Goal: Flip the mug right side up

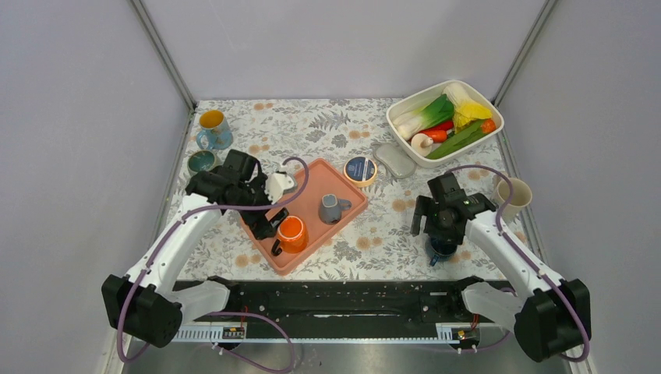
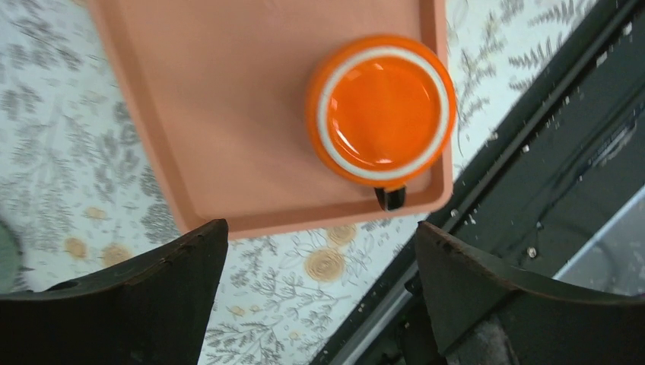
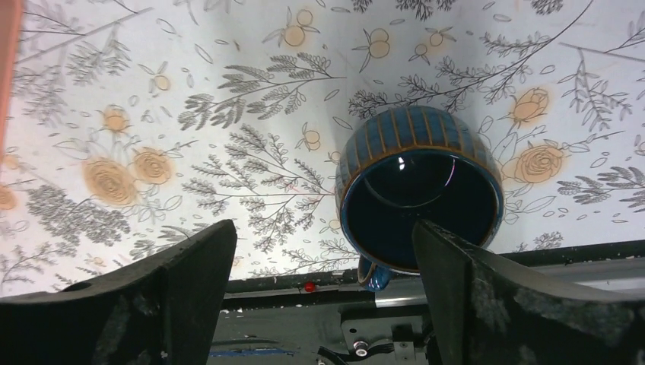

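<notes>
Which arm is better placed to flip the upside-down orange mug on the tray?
Left. The left gripper, open, hangs right by the orange mug at the near corner of the tray. The right gripper, also open, is off the tray, over the upright blue mug.

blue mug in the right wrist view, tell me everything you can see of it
Glossy, ceramic-looking blue mug with thin brownish vertical stripes outside and a dark, empty-looking inside. It stands right side up on the floral tablecloth near the table's near edge, its handle pointing toward the black rail. The right gripper hangs open over it; one of the fingers overlaps its rim in view, contact unclear.
</notes>
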